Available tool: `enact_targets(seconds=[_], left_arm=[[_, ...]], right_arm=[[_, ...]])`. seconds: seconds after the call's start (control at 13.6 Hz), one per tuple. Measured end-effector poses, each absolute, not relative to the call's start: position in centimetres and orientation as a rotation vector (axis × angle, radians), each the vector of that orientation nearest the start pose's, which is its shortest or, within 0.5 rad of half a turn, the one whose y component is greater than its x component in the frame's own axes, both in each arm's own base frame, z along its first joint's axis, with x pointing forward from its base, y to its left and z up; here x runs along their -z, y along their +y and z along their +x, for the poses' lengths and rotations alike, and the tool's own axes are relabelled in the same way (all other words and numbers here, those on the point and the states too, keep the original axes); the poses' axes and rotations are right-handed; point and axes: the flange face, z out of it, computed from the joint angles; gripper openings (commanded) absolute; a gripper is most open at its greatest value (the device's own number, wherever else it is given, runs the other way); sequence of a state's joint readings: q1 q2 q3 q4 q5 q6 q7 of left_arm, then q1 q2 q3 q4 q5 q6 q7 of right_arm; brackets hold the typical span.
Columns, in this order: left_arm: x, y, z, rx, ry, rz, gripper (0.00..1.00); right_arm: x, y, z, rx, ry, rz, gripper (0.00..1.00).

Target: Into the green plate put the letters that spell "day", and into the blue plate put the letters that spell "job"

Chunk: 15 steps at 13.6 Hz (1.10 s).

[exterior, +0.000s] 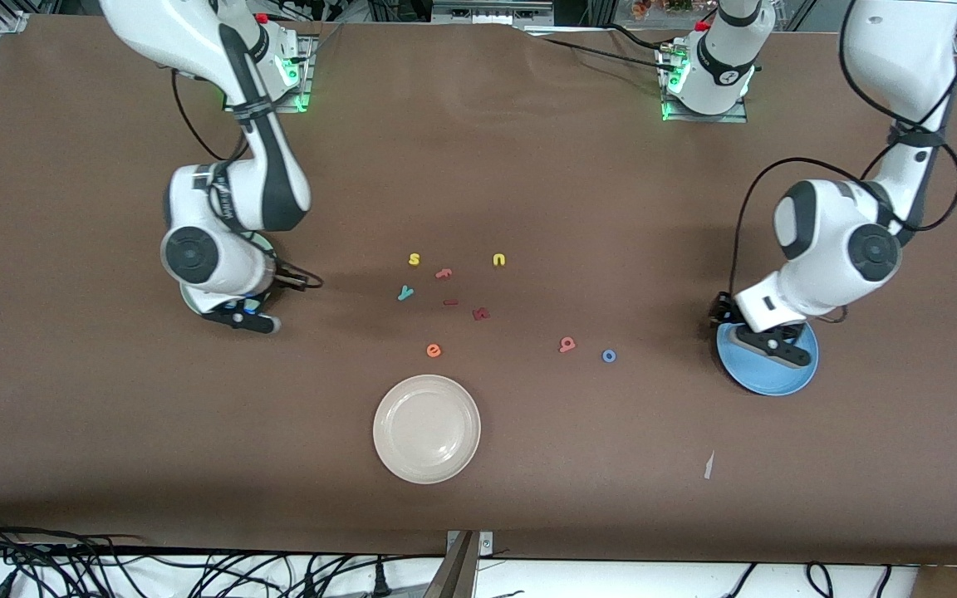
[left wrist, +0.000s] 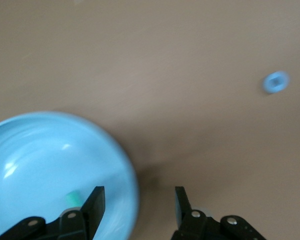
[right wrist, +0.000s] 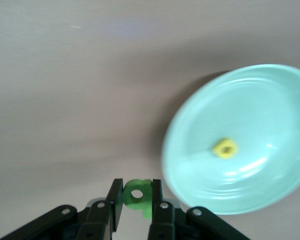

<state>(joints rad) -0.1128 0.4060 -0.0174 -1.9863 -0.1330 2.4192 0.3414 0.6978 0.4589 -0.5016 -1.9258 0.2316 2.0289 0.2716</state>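
Ideally the right gripper (right wrist: 136,200), pinched on the small green bowl-and-stem letter (right wrist: 138,194) just beside the green plate's (right wrist: 200,200) rim, should carry it over the basin before letting go, while the left gripper (left wrist: 139,205) stands parted over the blue plate (left wrist: 35,160).

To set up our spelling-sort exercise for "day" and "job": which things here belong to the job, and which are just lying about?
Belong: green plate, yellow letter in it, green letter in right gripper, teal y, blue plate, teal letter in it, salmon-pink letter, blue o.
Lying about: yellow s, yellow u, orange e, three red pieces, cream-white plate.
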Motion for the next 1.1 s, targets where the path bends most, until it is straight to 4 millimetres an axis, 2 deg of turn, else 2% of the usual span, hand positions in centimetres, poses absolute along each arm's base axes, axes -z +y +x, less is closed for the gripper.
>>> enact_targets(seconds=[0.07,0.15,0.22,0.29,0.37,0.44,0.51,0.66,0.81,0.88,1.1], left_arm=[[-26.2,-11.3,60.8,0.075,0.561,-3.197,0.65],[-26.0,-14.8,60.8,0.095,0.522,-3.213,0.65],[-25.5,-18.0,60.8,0.119,0.492,-3.221,0.65],[-24.5,-20.7,60.7,0.143,0.466,-3.228,0.65],[-23.1,-22.7,60.8,0.164,0.446,-3.233,0.65],[-21.7,-24.0,60.9,0.182,0.434,-3.235,0.65],[-20.3,-24.6,61.2,0.197,0.423,-3.235,0.65],[-18.7,-24.2,62.1,0.218,0.403,-3.229,0.65],[-18.7,-23.3,63.1,0.237,0.379,-3.222,0.65],[-18.7,-23.3,63.4,0.244,0.376,-3.221,0.65],[-18.0,-24.1,63.0,0.228,0.396,-3.220,0.65]], right_arm=[[-25.3,11.5,57.0,-0.479,0.284,-3.192,0.08],[-24.5,9.3,56.4,-0.521,0.263,-3.179,0.21],[-23.4,7.3,55.4,-0.566,0.252,-3.154,0.51],[-22.5,5.7,54.4,-0.603,0.247,-3.136,0.94],[-21.9,4.4,53.7,-0.630,0.254,-3.124,0.99],[-21.7,3.5,53.4,-0.641,0.271,-3.116,1.00],[-21.7,3.1,53.4,-0.642,0.283,-3.111,1.00],[-22.4,3.6,53.9,-0.633,0.275,-3.100,1.00],[-24.0,5.6,55.1,-0.594,0.264,-3.059,0.99],[-24.9,7.4,55.9,-0.559,0.251,-3.031,0.99],[-26.8,14.1,57.2,-0.498,0.298,-3.005,1.00]])
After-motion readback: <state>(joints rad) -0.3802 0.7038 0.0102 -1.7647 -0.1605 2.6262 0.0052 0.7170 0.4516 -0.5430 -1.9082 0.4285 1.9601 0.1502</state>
